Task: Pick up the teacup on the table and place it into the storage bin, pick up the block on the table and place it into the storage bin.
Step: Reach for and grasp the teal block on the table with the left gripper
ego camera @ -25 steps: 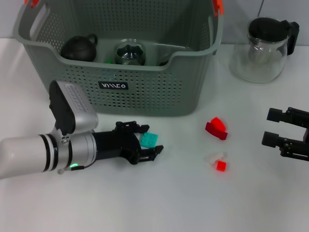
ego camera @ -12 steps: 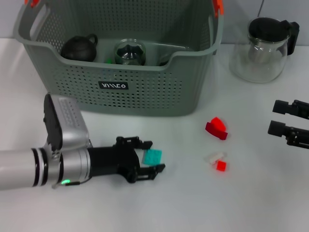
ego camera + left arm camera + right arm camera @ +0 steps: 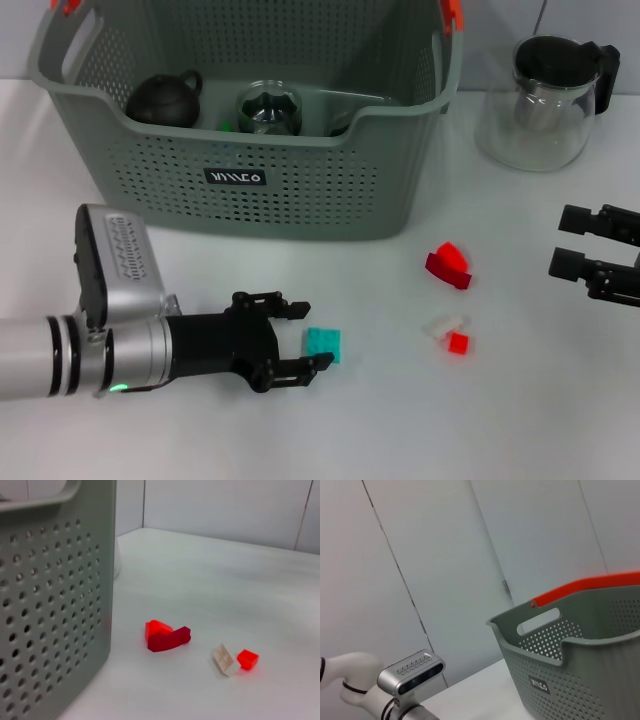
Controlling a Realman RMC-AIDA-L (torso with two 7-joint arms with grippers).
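Note:
My left gripper (image 3: 305,338) reaches across the near table in the head view, its jaws open and low over the table, with a teal block lying just past the fingertips. The grey-green storage bin (image 3: 300,190) stands behind it and also shows in the left wrist view (image 3: 50,605) and the right wrist view (image 3: 570,670). Inside the bin sit a glass teacup (image 3: 268,110) and a dark teapot (image 3: 165,98). My right gripper (image 3: 570,242) is open and empty at the right edge.
A red block (image 3: 447,265) and a small white-and-red pair (image 3: 447,335) lie on the table right of the bin; both also show in the left wrist view, the red block (image 3: 165,635) and the pair (image 3: 232,659). A glass teapot (image 3: 550,100) stands at the back right.
My left gripper has drawn back from the bin's front wall toward me, and the teal block now lies on the table just past the fingertips. The right gripper has shifted slightly.

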